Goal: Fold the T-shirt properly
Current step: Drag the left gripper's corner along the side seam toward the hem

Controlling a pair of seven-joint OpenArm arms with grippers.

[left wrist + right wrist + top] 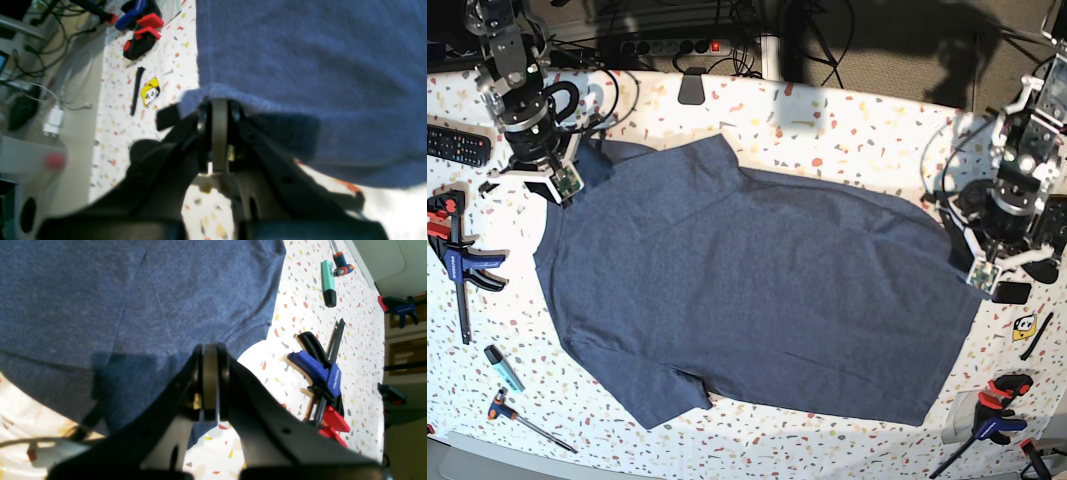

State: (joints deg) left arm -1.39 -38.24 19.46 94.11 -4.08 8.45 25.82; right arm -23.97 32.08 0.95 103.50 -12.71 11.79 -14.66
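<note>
The dark navy T-shirt (747, 290) lies spread flat on the speckled table (847, 125), plain side up. No white letters show. My left gripper (979, 275) is at the shirt's right edge. In the left wrist view the left gripper (215, 103) is shut with the T-shirt's (300, 66) hem edge bunched at its tips. My right gripper (562, 183) is at the shirt's upper left corner. In the right wrist view the right gripper (210, 348) is shut at the T-shirt's (100, 300) edge, with the near fabric lifted off the table.
A blue clamp (462, 265), a remote (457, 145), a green highlighter (502, 367) and a screwdriver (522, 420) lie left of the shirt. Another clamp (992, 415) and a yellow tag (1024, 327) lie at the right. Cables run along the back edge.
</note>
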